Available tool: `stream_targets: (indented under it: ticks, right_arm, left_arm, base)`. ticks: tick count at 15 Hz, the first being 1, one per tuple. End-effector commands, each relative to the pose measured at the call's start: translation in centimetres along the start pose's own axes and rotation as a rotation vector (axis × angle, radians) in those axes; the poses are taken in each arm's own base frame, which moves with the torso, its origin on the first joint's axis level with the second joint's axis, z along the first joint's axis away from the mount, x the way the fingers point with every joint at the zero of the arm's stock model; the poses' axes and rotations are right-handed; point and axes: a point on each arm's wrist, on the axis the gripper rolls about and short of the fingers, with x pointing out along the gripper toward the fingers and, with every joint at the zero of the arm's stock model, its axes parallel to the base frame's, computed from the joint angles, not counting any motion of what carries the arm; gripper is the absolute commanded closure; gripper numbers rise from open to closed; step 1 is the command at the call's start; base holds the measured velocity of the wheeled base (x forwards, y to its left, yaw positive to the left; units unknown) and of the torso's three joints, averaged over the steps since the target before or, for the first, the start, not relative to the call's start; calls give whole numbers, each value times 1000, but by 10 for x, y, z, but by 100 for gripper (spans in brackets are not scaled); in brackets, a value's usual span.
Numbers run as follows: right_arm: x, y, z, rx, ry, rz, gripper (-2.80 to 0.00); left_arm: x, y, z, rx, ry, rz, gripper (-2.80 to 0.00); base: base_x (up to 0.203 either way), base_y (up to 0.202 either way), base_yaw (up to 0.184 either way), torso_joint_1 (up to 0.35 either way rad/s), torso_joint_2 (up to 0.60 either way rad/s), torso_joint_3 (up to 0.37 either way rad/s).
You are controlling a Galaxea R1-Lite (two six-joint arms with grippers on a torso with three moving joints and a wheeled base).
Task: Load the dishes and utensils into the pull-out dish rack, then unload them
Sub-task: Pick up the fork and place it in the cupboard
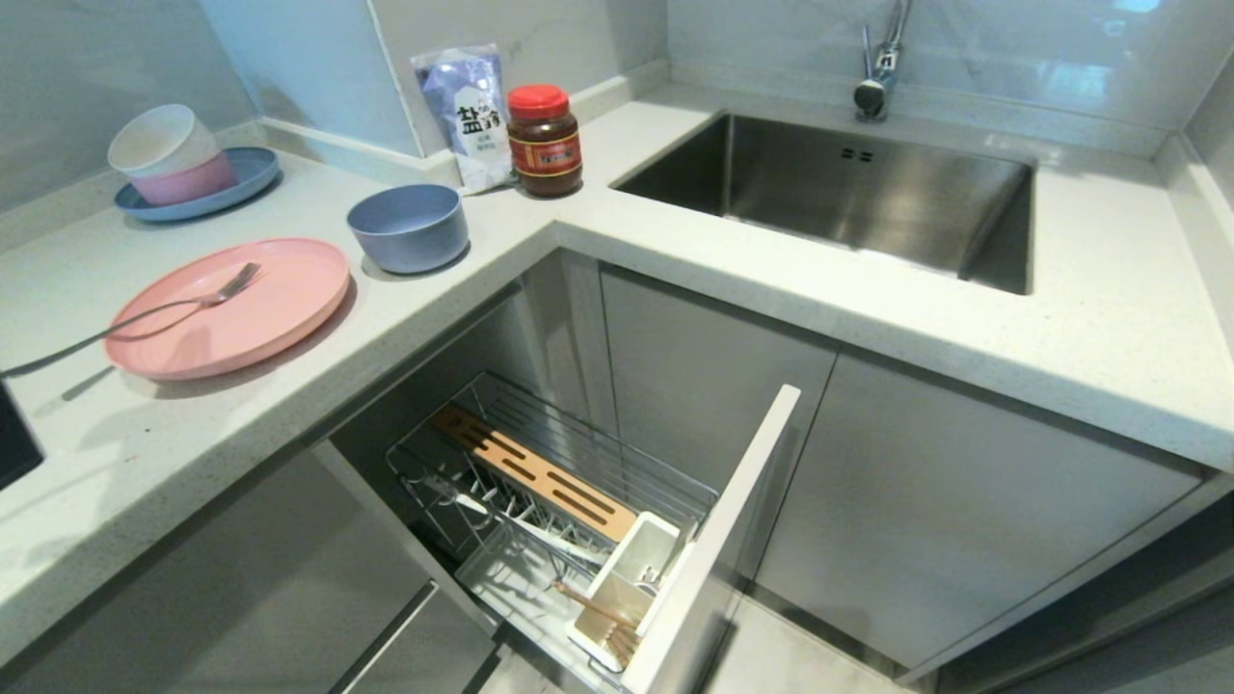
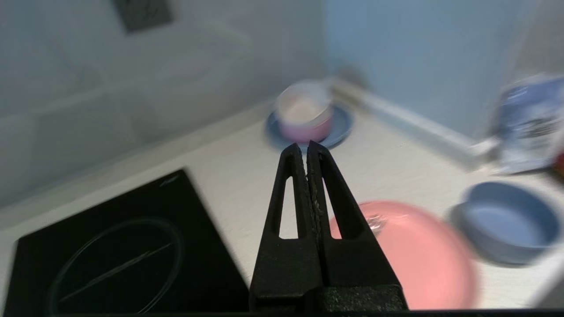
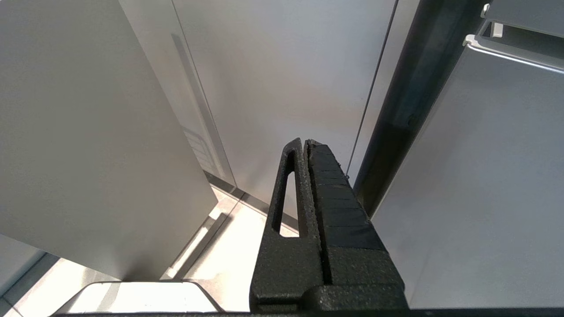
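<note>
The pull-out dish rack (image 1: 540,501) is seen drawn out from under the pale surface (image 1: 868,289), its wooden slotted bar (image 1: 535,472) lying along the far side and its white cutlery box (image 1: 627,588) set against the pale grey front panel (image 1: 713,540). A wooden fork-like utensil is seen lying in the rack beside that box, its far end reaching into the box. On the surface to the left, the pink plate (image 1: 231,308) is laid flat with a silver fork (image 1: 145,316) resting across it, the handle reaching out past the rim. The blue-grey bowl (image 1: 408,227) is set just beside the plate, towards the wall. Behind them a smaller blue plate (image 1: 198,188) is stacked with a pink bowl (image 1: 188,180) and a white bowl (image 1: 159,140). A salt bag (image 1: 465,116) and a red-lidded jar (image 1: 544,141) are stood near the sink (image 1: 848,193). The left gripper (image 2: 307,147) is held above the surface between a black hob (image 2: 119,251) and the pink plate, its jaws pressed together with nothing between them. The right gripper (image 3: 305,143) is held low beside grey cabinet doors (image 3: 282,88), its jaws likewise closed and empty.
</note>
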Motion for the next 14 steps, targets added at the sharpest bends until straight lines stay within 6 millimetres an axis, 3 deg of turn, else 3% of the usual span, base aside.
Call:
stream_targets:
  ticks: [1, 5, 14]
  right_arm:
    - [0, 0, 0, 0, -4, 1, 0]
    - [0, 0, 0, 0, -4, 0, 0]
    - [0, 0, 0, 0, -3, 1, 0]
  left_arm:
    - [51, 10, -28, 51, 145, 78, 0]
    - [85, 25, -49, 53, 362, -29, 0]
    - [96, 18, -85, 137, 662, -352, 0]
  base:
    - [0, 0, 0, 0, 0, 0]
    - [0, 0, 0, 0, 0, 0]
    - [0, 0, 0, 0, 0, 0]
